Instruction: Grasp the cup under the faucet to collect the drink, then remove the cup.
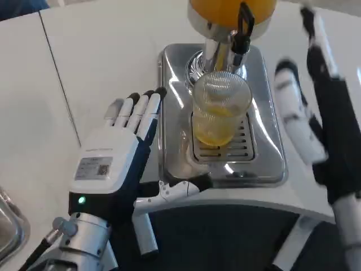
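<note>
The cup (pixel 221 110), part-filled with yellow drink, is standing on the dispenser tray (pixel 265 164) under the faucet (pixel 243 28). The left hand (pixel 121 152) is hovering spread beside the tray's left edge; the blurred right hand (pixel 316 107) is seemingly holding nothing.

A smooth white worktop (pixel 101 51) covers most of the head view, crossed by a thin dark seam (pixel 59 79) that runs from the upper left down toward the middle left, dividing the surface into two panels. Even, soft light falls on it from above, with only faint grey shadows and no hard glare. Along the bottom, the worktop's near edge curves around a dark, almost black area (pixel 225 237) below it, a small patch of blue (pixel 20 5) sits in the top left corner, and a curved piece of shiny metal (pixel 8 226) shows at the lower left edge, too cropped to identify.
</note>
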{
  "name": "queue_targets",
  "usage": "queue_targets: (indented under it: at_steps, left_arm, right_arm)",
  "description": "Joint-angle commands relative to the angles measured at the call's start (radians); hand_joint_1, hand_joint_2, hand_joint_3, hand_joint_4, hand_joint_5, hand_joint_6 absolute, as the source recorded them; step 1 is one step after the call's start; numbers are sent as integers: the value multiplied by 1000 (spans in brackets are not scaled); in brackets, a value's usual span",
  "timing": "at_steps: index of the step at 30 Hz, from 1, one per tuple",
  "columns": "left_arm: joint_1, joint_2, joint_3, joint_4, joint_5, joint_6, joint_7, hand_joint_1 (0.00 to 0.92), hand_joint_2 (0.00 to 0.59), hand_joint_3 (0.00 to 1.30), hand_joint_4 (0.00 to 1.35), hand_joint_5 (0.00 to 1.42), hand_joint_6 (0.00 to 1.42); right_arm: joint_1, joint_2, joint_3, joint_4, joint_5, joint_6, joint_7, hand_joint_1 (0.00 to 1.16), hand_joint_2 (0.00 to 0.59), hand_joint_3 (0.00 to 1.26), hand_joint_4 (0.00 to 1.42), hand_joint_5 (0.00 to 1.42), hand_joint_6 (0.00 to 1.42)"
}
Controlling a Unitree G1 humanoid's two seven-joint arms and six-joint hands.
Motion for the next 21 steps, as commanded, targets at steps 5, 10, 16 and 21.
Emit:
queue_targets:
  at_steps: [5, 10, 16, 21]
  left_arm:
    - [-41, -13, 0, 60, -55, -30, 36, 48, 43, 0, 0, 0, 0]
    - [-91, -18, -13, 126, -70, -39, 44, 59, 35, 0, 0, 0, 0]
    - [-149, -42, -26, 212, -108, -50, 59, 88, 29, 0, 0, 0, 0]
    - [-183, -57, -39, 262, -123, -74, 77, 97, 28, 0, 0, 0, 2]
  right_arm:
    - [198, -82, -21, -88, 65, -131, -11, 230, 586, 0, 0, 0, 0]
    - [341, -211, -69, -148, 53, -263, 7, 393, 572, 0, 0, 0, 0]
    - [468, -269, -127, -164, 71, -383, -12, 425, 530, 0, 0, 0, 0]
    - [541, -292, -172, -155, 81, -460, -12, 429, 503, 0, 0, 0, 0]
